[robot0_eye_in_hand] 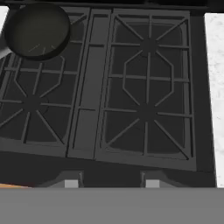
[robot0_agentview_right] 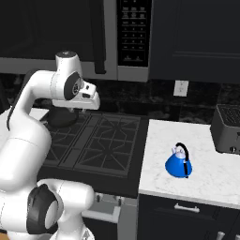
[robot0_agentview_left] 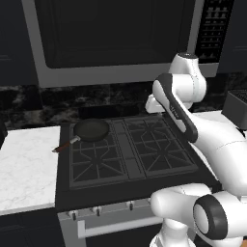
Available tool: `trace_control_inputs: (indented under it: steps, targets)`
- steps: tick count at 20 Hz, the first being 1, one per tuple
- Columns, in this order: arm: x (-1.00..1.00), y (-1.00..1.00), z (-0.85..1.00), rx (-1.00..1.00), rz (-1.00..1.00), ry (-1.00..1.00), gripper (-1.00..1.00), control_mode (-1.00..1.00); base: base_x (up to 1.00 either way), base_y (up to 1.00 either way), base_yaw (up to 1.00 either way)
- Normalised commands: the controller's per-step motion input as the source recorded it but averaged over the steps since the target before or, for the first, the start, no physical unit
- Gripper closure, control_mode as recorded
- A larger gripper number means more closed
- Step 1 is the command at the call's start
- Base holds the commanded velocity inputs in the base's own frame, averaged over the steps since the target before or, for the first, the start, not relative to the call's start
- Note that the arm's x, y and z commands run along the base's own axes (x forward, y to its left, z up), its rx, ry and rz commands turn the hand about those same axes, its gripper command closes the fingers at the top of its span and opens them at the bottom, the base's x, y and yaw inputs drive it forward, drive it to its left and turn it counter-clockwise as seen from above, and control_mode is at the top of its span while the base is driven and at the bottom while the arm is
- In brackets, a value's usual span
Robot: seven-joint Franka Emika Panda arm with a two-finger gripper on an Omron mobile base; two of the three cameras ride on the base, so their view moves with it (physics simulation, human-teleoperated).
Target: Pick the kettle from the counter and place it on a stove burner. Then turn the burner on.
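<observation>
White marble counter (robot0_agentview_right: 206, 173) lies to the right of our black cooktop, and the blue kettle (robot0_agentview_right: 178, 162) stands upright on it, well apart from our gripper (robot0_agentview_right: 90, 99), which hangs above the stove burner (robot0_eye_in_hand: 147, 113) grates. We cannot tell how the jaws stand. Our frying pan (robot0_agentview_left: 90, 130) sits on the rear-left burner.

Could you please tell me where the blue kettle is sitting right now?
In the right base view, the kettle stands upright on the white marble counter right of the stove, between the cooktop's edge and the toaster.
</observation>
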Motion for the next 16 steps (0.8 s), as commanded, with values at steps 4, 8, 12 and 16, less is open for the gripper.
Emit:
trace_control_inputs:
  steps: [4,8,12,16]
  targets:
    - [-0.07,0.0,-0.27,0.0,0.0,0.11,-1.0,-1.0,0.0,0.0,0.0]
    - [-0.04,0.0,-0.7,-0.04,0.0,0.17,-1.0,-1.0,0.0,0.0,0.0]
    - [-0.01,-0.11,-0.6,-0.02,0.0,0.18,-1.0,-1.0,0.0,0.0,0.0]
    - [-0.19,-0.6,-0.21,-0.01,0.0,0.13,-1.0,-1.0,0.0,0.0,0.0]
